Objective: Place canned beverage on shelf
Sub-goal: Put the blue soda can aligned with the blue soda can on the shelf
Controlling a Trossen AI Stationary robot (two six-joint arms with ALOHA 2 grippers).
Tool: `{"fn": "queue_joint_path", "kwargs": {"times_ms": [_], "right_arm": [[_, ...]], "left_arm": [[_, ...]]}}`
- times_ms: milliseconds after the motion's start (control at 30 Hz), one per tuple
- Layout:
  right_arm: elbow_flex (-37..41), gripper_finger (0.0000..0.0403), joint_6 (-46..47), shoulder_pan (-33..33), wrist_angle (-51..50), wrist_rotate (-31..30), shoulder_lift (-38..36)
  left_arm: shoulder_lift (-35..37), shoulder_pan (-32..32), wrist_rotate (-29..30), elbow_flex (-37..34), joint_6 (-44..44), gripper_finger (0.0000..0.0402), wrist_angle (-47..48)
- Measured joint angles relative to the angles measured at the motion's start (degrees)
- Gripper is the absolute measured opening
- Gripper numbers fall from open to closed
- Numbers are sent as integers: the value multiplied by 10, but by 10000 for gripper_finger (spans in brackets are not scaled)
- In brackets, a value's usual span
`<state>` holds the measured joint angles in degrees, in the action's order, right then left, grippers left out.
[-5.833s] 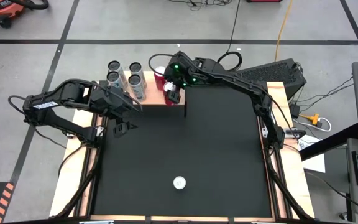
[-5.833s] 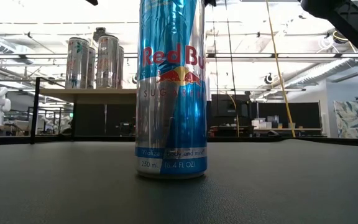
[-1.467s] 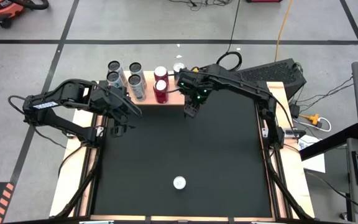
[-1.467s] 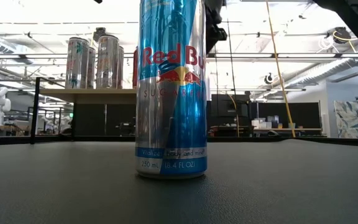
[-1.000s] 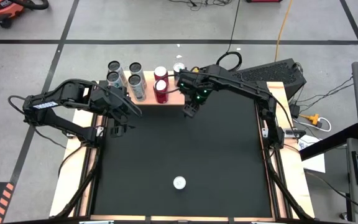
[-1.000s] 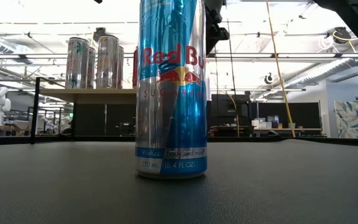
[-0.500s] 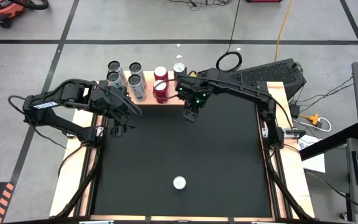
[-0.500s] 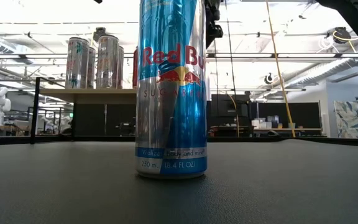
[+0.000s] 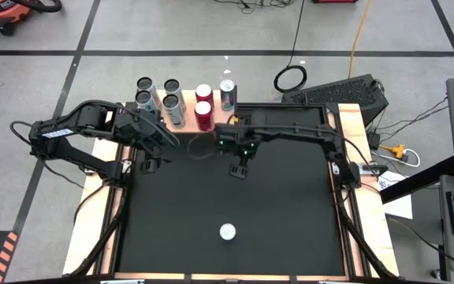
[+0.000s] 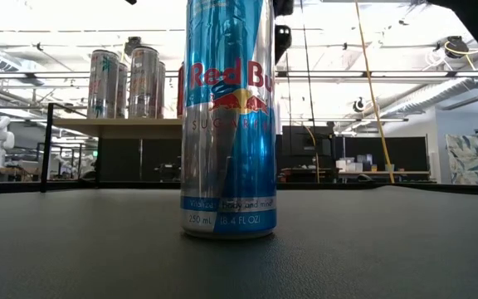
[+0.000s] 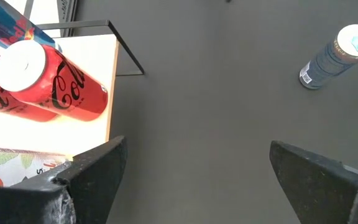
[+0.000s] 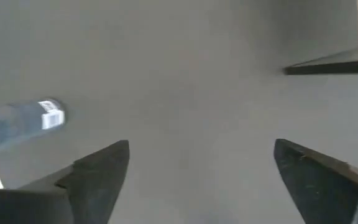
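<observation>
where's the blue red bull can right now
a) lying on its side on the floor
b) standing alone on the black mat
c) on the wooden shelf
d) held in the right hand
b, the Red Bull can stands upright by itself on the black mat, far from the shelf, with the open right hand empty above the mat.

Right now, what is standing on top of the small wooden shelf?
Seven upright cans stand on the light wooden shelf: four silver cans, two red cola cans, and one blue-silver can. The left arm covers part of the shelf's near edge.
</observation>
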<state>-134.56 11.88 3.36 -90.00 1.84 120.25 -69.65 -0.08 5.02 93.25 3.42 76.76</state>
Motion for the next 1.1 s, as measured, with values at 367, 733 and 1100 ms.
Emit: {"fn": "queue_joint_path", "kwargs": {"times_ms": [367,733,1100], "right_arm": [[0,396,122,-98,16,87,0],[0,396,102,-194,143,86,15],[0,396,178,-230,163,89,25]], "left_arm": [[0,0,0,0,0,391,0],[0,0,0,0,0,391,0],[0,0,0,0,0,391,0]]}}
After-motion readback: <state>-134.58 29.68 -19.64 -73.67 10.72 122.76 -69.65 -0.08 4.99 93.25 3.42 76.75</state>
